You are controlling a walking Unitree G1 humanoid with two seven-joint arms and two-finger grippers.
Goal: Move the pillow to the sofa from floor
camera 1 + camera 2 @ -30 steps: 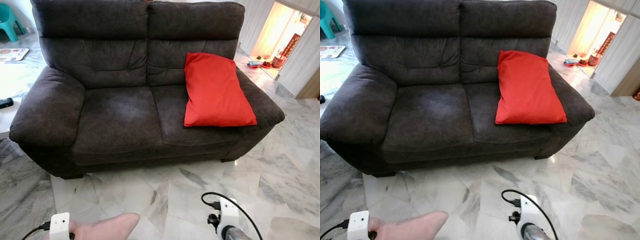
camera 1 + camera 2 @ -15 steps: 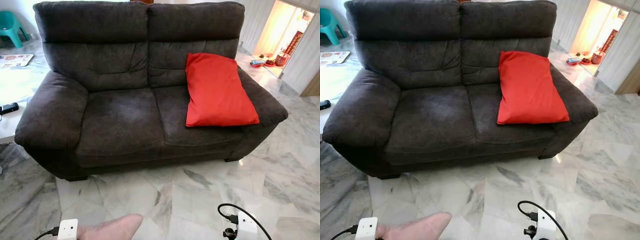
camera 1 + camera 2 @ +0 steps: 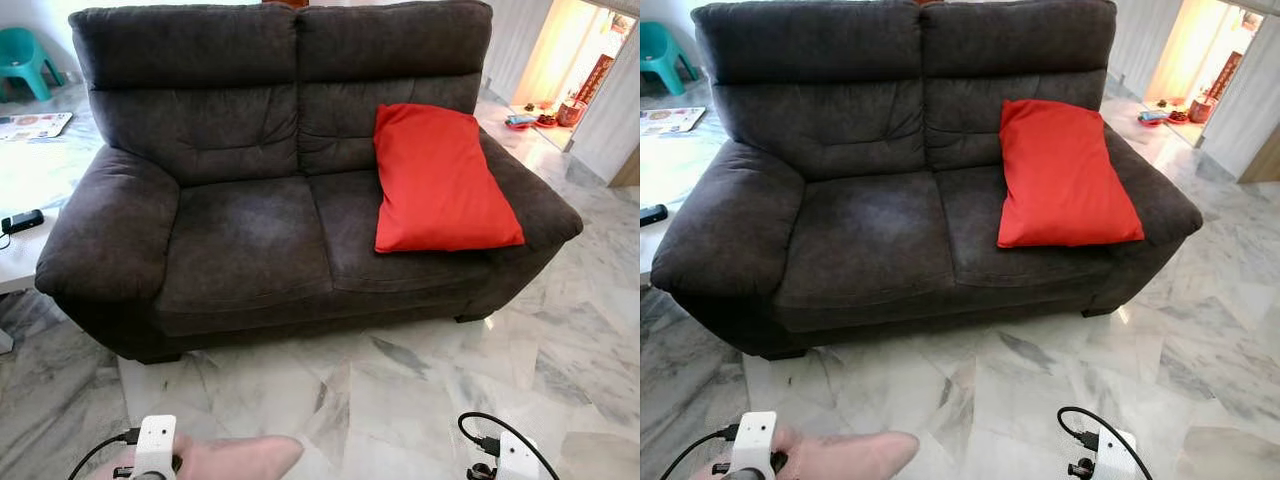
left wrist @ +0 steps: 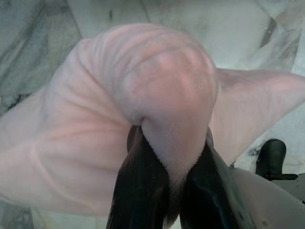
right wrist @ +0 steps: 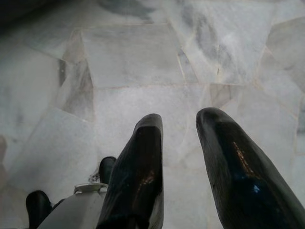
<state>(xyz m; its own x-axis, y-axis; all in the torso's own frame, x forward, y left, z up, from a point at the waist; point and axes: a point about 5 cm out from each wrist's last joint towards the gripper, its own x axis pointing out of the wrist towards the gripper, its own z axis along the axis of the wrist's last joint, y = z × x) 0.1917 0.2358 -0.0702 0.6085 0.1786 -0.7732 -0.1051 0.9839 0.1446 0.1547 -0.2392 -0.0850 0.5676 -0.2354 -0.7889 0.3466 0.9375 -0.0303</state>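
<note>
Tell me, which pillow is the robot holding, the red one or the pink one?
The pink pillow. The left gripper has its black fingers pinched on its fabric, low above the marble floor. The red pillow lies on the sofa, untouched.

Off beyond the couch's left arm sits a teal plastic chair (image 3: 22, 60) on the pale grey-veined marble tile floor (image 3: 400, 390). A flat printed magazine (image 3: 35, 125) lies near it. A small black device (image 3: 20, 221) rests on a white desk (image 3: 18, 268). At far right, a bright sunlit doorway (image 3: 560, 60) glows, with red hangings (image 3: 597, 78).
</note>
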